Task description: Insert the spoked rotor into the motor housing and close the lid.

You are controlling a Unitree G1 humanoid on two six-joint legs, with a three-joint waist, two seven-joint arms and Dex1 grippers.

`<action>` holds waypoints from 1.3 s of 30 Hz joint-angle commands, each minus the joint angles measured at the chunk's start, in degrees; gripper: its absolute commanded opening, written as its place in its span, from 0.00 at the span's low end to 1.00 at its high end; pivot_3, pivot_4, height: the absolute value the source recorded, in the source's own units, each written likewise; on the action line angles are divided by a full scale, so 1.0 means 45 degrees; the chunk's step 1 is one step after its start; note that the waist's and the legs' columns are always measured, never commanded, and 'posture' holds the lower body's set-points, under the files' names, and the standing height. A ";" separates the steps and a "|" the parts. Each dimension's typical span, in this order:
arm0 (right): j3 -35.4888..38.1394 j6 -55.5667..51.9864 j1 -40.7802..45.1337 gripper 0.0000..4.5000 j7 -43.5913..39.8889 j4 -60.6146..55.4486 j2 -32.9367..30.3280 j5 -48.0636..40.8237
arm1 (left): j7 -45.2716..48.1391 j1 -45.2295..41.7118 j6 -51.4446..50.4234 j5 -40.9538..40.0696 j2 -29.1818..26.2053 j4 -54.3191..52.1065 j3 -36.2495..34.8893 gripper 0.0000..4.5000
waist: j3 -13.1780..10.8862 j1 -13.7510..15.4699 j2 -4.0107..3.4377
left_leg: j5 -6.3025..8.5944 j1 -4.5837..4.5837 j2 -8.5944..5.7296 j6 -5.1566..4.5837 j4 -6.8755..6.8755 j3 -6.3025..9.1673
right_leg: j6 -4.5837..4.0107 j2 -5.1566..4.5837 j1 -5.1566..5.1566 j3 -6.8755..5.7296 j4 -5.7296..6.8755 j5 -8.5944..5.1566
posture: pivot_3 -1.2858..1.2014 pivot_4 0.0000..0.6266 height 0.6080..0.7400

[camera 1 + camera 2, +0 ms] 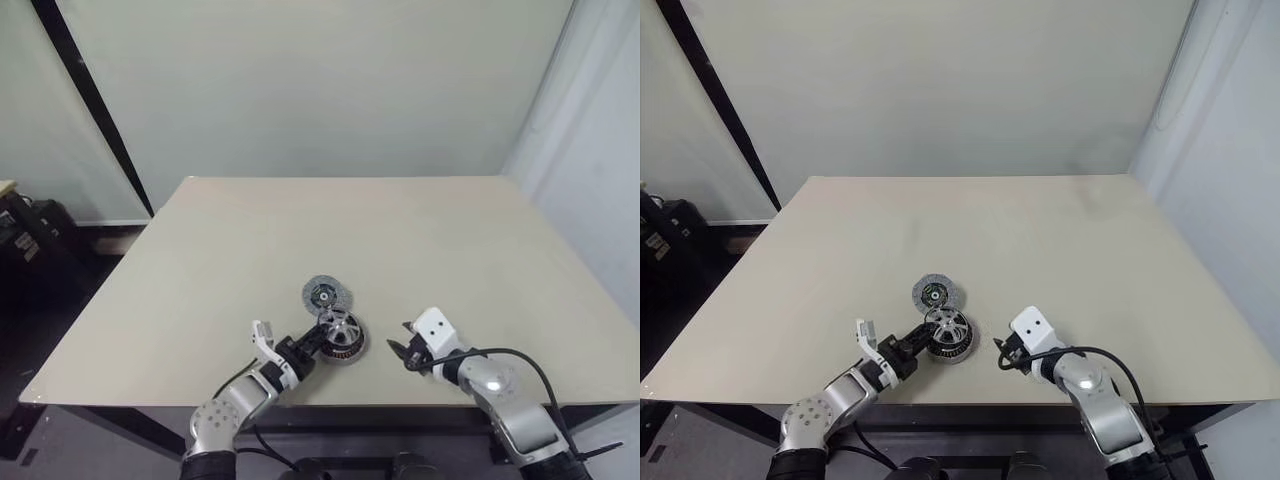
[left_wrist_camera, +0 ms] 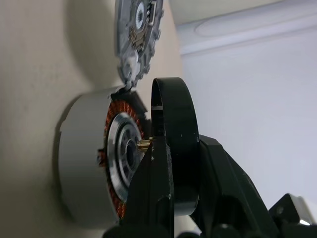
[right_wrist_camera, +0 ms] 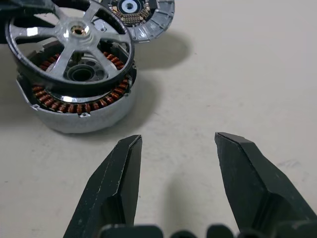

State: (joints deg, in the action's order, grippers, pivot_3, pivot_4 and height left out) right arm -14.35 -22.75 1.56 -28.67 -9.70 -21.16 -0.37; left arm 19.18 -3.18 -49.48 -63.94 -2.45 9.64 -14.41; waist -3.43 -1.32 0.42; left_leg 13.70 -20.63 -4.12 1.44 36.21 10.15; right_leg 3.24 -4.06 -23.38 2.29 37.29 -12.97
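On the table (image 1: 420, 240), near its front edge, the motor housing (image 3: 74, 111) sits just before the lid (image 1: 327, 295). Right wrist view reveals copper windings under the tilted spoked rotor (image 3: 69, 44), pinched by the left gripper (image 1: 318, 338). Right gripper (image 3: 176, 163) stands spread, nearby.

The motor housing (image 3: 74, 106) is silver-grey with copper-orange coils inside. The spoked rotor (image 3: 69, 44) has shiny silver spokes and a black rim.

Spoked rotor (image 3: 69, 42) over motor housing (image 3: 74, 106) (lid (image 3: 141, 17) behind).
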 commanded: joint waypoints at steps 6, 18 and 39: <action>0.0333 0.0018 0.0073 0.57 0.0188 -0.0690 -0.0017 -0.0017 | 0.0205 -0.0300 -0.0341 0.0203 0.0020 -0.0051 -0.0118 0.07 | 0.0000 0.0004 0.0000 | -0.0001 -0.0001 -0.0001 -0.0001 0.0000 0.0001 | 0.0000 -0.0001 0.0001 -0.0001 -0.0001 0.0000 | 0.52 0.00 1.00; 0.0230 0.0110 0.0267 0.57 0.0201 -0.0427 0.0053 -0.0008 | -0.0316 -0.0540 -0.0242 0.1169 -0.0094 -0.1057 0.0145 0.76 | 0.0001 0.0016 -0.0001 | 0.0003 0.0004 0.0001 0.0007 0.0008 0.0001 | 0.0000 -0.0001 0.0012 -0.0001 -0.0002 0.0000 | 0.52 0.00 1.00; 0.0389 0.0371 0.0801 0.57 0.0221 -0.0072 0.0585 -0.0509 | 0.0266 0.0122 0.1116 0.4284 -0.3259 -0.5504 0.1401 0.90 | -0.0001 0.0017 -0.0005 | 0.0012 -0.0003 0.0004 -0.0042 -0.0029 0.0000 | -0.0009 0.0007 0.0012 0.0010 -0.0068 0.0012 | 0.52 0.00 1.00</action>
State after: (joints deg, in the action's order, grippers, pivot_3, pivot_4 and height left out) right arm -14.05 -22.14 3.82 -27.63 -8.28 -19.67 -0.66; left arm 18.13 -2.54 -48.33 -47.20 -15.79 -12.76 -7.94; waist -3.43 -1.24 0.40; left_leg 13.75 -20.64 -4.07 1.25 36.07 10.16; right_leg 3.13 -4.00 -23.33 2.33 36.99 -12.88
